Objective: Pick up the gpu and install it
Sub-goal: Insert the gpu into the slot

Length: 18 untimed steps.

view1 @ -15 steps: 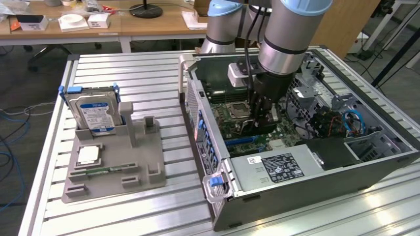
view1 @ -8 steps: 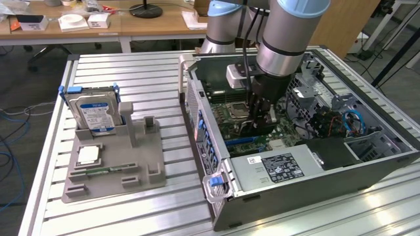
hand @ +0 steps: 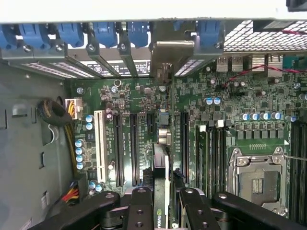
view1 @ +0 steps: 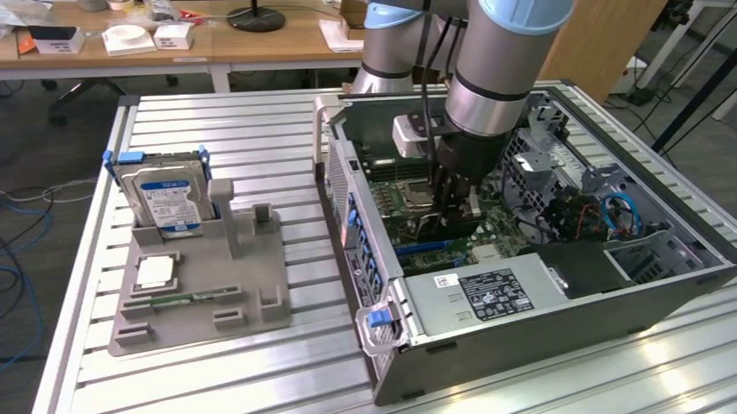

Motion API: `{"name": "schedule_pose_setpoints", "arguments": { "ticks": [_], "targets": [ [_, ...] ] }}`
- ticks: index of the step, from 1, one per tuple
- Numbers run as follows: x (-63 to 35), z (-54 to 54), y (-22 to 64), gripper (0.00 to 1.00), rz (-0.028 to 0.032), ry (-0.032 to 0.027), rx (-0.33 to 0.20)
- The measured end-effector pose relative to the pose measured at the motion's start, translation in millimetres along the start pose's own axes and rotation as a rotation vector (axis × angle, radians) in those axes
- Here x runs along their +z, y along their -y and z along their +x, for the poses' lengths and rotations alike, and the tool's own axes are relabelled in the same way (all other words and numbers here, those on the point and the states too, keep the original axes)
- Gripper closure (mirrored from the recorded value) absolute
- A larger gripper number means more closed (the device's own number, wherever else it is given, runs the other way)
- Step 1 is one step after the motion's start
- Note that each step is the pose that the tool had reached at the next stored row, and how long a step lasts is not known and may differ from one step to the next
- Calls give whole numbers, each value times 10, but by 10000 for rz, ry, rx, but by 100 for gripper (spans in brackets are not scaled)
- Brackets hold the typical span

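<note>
Pincer [hand: 165, 211] pinching the gpu [hand: 162, 187] edge-on (fingers nearly together) above the motherboard [hand: 134, 100] slots.

Even, bright overhead light fills the exterior view, and the ribbed metal counter [view1: 230, 362] throws back broad white glare along its near edge and at the exterior view's right corner, while the inside of the computer case [view1: 541, 250] sits darker under the arm's soft shadow. In the wrist view the motherboard [hand: 144, 105] is evenly lit and fairly crisp, the pale strip above the case wall washes out to near white, and the close end effector [hand: 160, 211] looks dark and slightly soft
</note>
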<state>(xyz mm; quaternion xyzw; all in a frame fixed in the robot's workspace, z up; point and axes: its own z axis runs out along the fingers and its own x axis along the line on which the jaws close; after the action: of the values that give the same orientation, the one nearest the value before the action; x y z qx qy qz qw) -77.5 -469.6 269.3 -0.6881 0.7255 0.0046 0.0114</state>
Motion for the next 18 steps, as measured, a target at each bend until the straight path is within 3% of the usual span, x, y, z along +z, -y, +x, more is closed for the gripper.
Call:
{"name": "schedule_pose_setpoints", "arguments": {
  "ticks": [18],
  "targets": [
    [90, -1, -3, 74, 1, 2, 0]
  ]
}}
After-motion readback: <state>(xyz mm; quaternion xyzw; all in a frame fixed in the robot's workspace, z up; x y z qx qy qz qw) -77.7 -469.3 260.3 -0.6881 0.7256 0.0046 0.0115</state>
